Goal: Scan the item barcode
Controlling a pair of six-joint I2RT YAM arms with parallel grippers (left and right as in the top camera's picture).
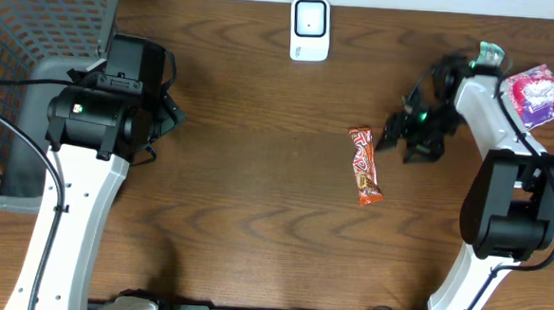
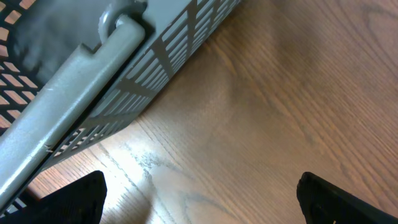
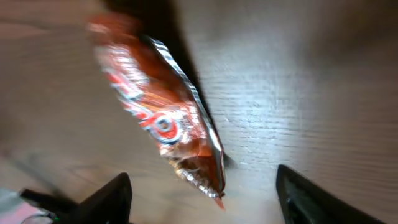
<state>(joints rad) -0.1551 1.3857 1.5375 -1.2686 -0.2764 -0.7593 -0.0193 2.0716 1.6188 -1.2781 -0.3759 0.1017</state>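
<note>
The wooden table bears a grey basket at its far left corner. The left gripper hangs beside the basket, its claw wide open and empty. The right gripper is also open, holding nothing, just beside the bar. A white scanner stands at the far edge. A pink packet lies far right. The orange bar lies flat, well apart from the scanner

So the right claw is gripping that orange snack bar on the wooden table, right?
No, it isn't gripping it. In the overhead view the orange snack bar lies loose on the wooden table, just apart from the open right claw.
</note>
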